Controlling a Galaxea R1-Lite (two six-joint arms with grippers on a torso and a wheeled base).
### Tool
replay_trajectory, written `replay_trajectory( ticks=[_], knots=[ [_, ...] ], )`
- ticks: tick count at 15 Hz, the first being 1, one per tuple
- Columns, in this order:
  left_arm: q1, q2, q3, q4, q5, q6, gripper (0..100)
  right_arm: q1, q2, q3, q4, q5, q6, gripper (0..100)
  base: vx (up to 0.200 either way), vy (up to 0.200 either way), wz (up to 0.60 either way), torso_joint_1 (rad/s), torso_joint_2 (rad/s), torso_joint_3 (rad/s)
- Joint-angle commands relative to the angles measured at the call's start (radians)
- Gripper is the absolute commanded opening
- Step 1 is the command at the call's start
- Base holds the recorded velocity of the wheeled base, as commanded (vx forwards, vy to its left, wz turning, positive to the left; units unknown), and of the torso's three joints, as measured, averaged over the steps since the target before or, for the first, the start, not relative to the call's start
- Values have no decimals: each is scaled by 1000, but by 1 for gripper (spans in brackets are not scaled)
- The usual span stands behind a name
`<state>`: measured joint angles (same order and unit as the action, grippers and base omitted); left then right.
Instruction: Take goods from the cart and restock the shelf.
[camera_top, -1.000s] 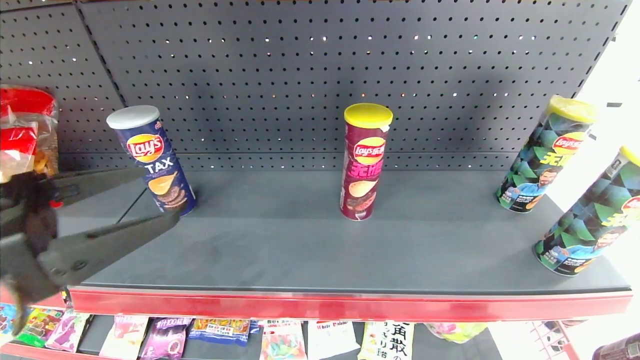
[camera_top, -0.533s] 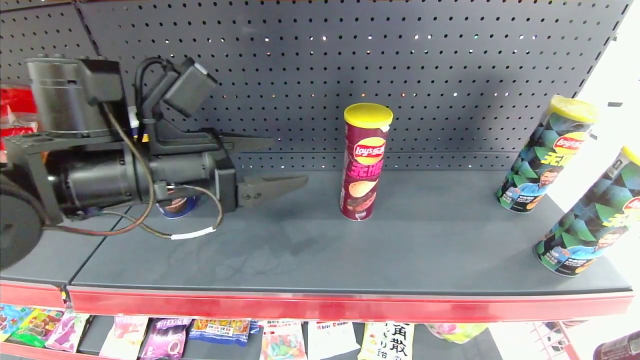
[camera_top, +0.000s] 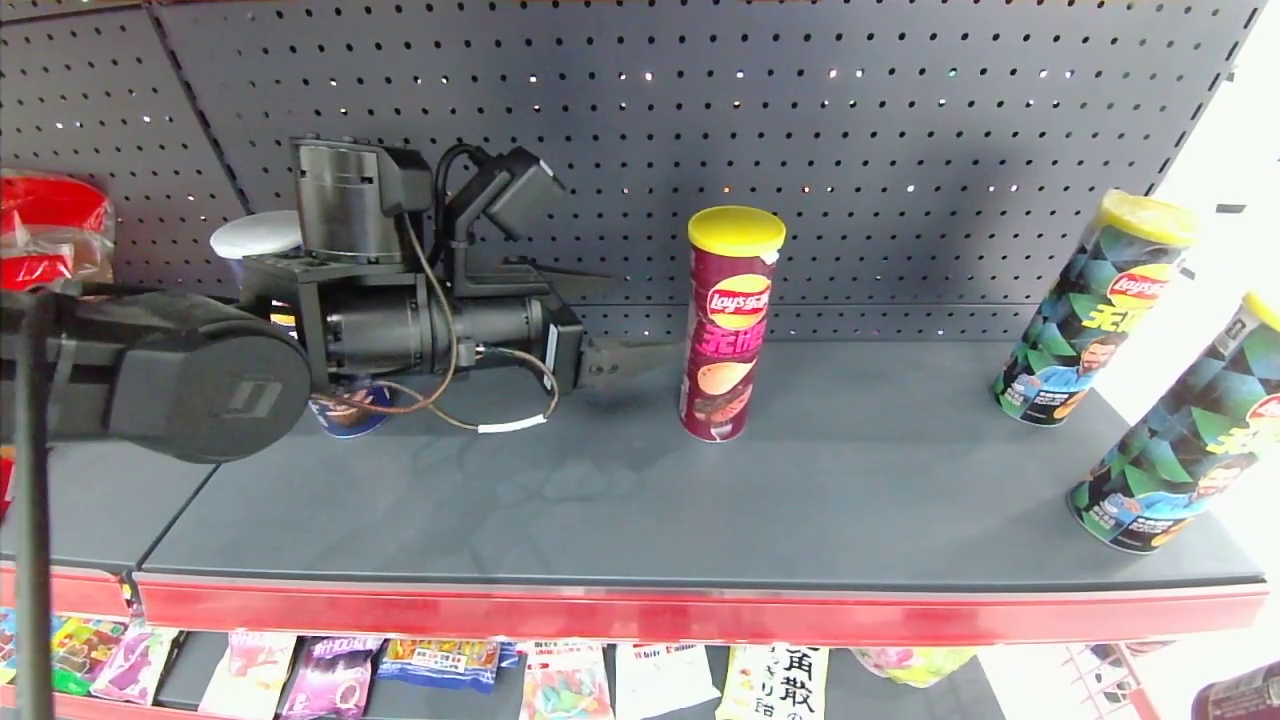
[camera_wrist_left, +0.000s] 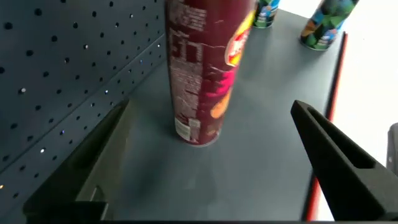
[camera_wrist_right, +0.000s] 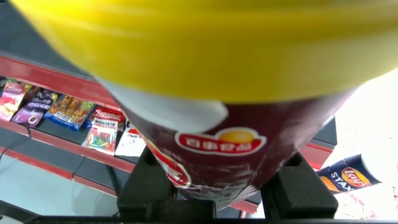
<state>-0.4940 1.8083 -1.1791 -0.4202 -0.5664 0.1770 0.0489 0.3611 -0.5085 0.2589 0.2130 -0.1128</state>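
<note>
A maroon chip can with a yellow lid stands upright mid-shelf. My left gripper reaches in from the left at can height, open, its fingertips just short of the can. From the left wrist, the same can rises ahead between the wide-spread fingers. A blue can with a white lid stands behind the left arm, mostly hidden. My right gripper is shut on another maroon can with a yellow lid.
Two green-and-black cans stand at the shelf's right end. The perforated back panel is close behind. The shelf has a red front lip, and snack packets lie below. Bare shelf lies between the maroon and green cans.
My left arm has come down a little and moved right along the shelf toward the maroon can, now covering most of the blue can. Its fingers stay open.
</note>
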Motion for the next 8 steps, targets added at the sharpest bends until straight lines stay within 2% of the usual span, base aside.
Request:
replay_trajectory(
  ticks=[1, 8],
  knots=[
    [-12, 49, -34, 0, 8, -1, 100, 0, -1, -2, 0, 0, -1, 0, 0, 0, 0, 0, 0, 0],
    [-24, 172, -194, 0, -3, -2, 100, 0, -1, -2, 0, 0, 18, 0, 0, 0, 0, 0, 0, 0]
  ],
)
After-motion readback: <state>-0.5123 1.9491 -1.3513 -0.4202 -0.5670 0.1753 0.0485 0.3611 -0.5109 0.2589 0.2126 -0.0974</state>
